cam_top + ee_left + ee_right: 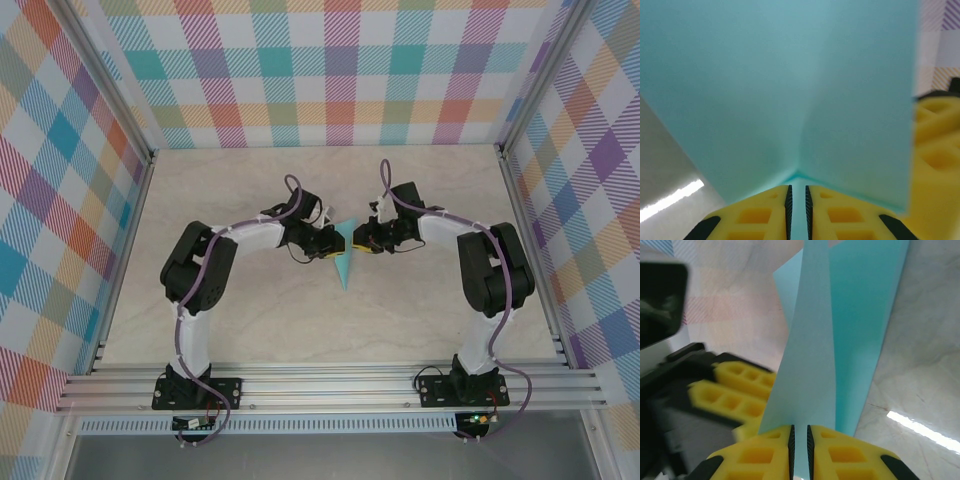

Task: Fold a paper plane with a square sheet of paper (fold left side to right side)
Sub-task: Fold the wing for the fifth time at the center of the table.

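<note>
The paper plane (344, 262) is a narrow turquoise dart at the table's centre, its sharp tip pointing toward the near edge. My left gripper (329, 246) is at its left side and my right gripper (361, 243) is at its right side. In the left wrist view the yellow jaws are slightly open at my left gripper (798, 199), with the paper plane (790, 90) spreading upward from a crease. In the right wrist view my right gripper (800, 439) is slightly open at a raised flap of the paper plane (812, 355); the left gripper's yellow fingers (732, 385) sit just beside it.
The beige table (240, 330) is bounded by aluminium rails, with a rail (330, 385) along the near edge. Checked cloth walls (330, 70) stand on three sides. The right gripper's yellow fingers (937, 145) show past the paper's right edge.
</note>
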Action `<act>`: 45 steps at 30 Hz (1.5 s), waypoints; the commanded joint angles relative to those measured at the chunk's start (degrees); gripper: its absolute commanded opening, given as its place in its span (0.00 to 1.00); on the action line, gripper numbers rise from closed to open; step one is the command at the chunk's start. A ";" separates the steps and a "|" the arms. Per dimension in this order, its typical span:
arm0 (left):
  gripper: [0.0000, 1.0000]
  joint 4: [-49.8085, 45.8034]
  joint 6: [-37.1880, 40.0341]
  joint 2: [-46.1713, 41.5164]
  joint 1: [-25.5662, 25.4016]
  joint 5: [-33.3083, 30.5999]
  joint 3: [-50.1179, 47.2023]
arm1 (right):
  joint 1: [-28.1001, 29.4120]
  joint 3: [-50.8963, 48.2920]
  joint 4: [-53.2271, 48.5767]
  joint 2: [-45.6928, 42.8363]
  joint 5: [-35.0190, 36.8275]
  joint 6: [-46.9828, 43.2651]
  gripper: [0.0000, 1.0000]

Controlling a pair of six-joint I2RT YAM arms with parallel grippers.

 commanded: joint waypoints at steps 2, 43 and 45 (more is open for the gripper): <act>0.15 -2.04 -0.25 3.59 0.29 0.79 4.54 | 0.79 1.03 1.27 1.73 -3.09 1.23 0.15; 0.27 3.78 2.01 -8.12 -1.17 3.57 -8.57 | 3.02 8.77 1.18 10.79 -0.74 3.81 0.15; 0.27 4.78 1.28 -6.97 -1.89 3.99 -8.25 | 3.12 9.05 0.63 11.23 -0.60 3.50 0.15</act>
